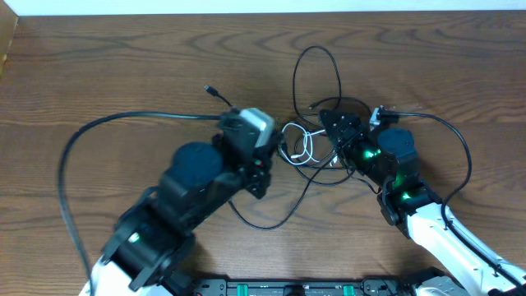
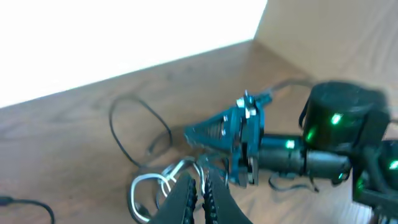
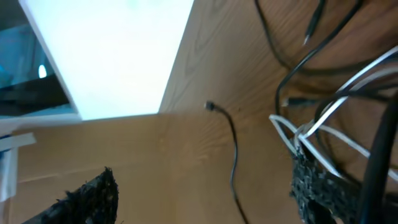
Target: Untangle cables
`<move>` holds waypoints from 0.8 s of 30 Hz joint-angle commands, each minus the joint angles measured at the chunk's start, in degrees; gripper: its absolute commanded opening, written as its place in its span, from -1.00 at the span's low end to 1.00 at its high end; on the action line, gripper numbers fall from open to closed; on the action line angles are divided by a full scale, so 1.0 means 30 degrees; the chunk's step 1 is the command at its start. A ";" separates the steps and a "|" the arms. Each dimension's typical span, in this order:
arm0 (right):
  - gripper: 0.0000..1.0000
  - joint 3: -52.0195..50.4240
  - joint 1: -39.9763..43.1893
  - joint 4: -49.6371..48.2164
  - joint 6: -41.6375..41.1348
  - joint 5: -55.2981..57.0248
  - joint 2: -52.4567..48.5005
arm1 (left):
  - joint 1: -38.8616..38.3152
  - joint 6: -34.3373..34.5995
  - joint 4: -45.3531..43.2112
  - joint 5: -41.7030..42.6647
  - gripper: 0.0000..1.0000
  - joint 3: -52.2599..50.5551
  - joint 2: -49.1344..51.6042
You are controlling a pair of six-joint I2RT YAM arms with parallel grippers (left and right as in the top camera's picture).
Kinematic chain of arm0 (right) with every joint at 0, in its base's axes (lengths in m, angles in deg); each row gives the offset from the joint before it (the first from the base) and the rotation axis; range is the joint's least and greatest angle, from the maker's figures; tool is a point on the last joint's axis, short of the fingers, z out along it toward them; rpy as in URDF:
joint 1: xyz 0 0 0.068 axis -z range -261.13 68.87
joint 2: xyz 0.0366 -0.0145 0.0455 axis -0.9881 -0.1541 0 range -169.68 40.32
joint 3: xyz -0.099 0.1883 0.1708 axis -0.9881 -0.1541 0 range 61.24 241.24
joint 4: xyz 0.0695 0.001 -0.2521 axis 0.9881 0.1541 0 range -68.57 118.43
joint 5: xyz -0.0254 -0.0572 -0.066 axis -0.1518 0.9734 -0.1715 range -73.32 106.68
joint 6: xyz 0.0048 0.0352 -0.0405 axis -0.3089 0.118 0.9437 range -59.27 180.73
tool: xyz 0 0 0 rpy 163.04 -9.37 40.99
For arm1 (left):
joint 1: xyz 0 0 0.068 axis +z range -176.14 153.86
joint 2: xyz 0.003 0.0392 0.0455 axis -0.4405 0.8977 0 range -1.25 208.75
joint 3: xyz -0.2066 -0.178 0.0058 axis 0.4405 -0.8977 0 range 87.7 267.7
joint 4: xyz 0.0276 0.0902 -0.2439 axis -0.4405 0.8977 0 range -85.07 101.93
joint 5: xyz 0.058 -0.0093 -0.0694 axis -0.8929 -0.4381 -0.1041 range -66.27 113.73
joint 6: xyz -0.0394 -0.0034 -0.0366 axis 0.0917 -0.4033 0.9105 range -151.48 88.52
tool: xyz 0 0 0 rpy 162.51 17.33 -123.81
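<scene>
The white cable (image 1: 301,146) lies coiled mid-table, crossed by the thin black cable (image 1: 317,76), which loops toward the back. My left gripper (image 1: 278,151) sits at the coil's left side. In the left wrist view its fingers (image 2: 186,194) are shut, and the white cable (image 2: 147,185) lies on the table well beyond their tips. My right gripper (image 1: 339,127) is at the coil's right side, open wide. In the right wrist view, white strands (image 3: 323,115) rest against its right finger (image 3: 314,186), and the black cable (image 3: 233,155) lies between the jaws untouched.
A thick black arm cable (image 1: 74,152) sweeps round the left of the table, and another (image 1: 462,144) curves at the right. The table's back edge (image 1: 263,11) meets a white surface. A cardboard edge (image 1: 6,41) stands at the far left.
</scene>
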 commanded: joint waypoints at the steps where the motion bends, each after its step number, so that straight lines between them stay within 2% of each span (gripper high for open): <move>1: 0.58 0.0044 0.0095 -0.0015 0.0772 0.1188 0.0022 | 0.0590 0.0168 0.0393 -0.0102 -0.85 0.0780 -0.0787; 3: 0.22 0.0044 0.0102 -0.0007 0.0780 0.0954 0.0022 | 0.0583 0.0168 0.1144 -0.0102 -0.85 0.0772 -0.0488; 4: -0.11 0.0044 0.0102 -0.0015 0.0772 0.0772 0.0022 | 0.0583 0.0175 0.1457 -0.0102 -0.84 0.0772 -0.0299; 6: -0.55 0.0044 0.0109 -0.0204 0.0772 0.0095 0.0022 | 0.0583 0.0364 0.1807 -0.0109 -0.84 0.0772 0.0102; 11: -0.91 0.0044 0.0138 -0.0721 0.1581 -0.0240 0.0022 | 0.0539 0.0758 0.2018 -0.0029 -0.84 0.0699 0.1297; 12: -0.98 0.0044 0.0138 -0.0707 0.1610 -0.0255 0.0022 | 0.0474 0.1035 0.2433 -0.0022 -0.74 0.0510 0.1996; 14: -0.98 0.0044 0.0138 -0.0707 0.1610 -0.0321 0.0022 | 0.0022 0.1377 0.3155 0.0685 -0.50 0.0408 0.3453; 16: -0.98 0.0044 0.0138 -0.0707 0.1603 -0.0306 0.0022 | -0.0335 0.1377 0.3184 0.1297 -0.37 0.0408 0.4255; 24: -0.98 0.0044 0.1005 -0.1180 0.0670 -0.1319 0.0022 | -0.1596 0.1370 0.3126 0.1406 -0.11 0.0408 0.5938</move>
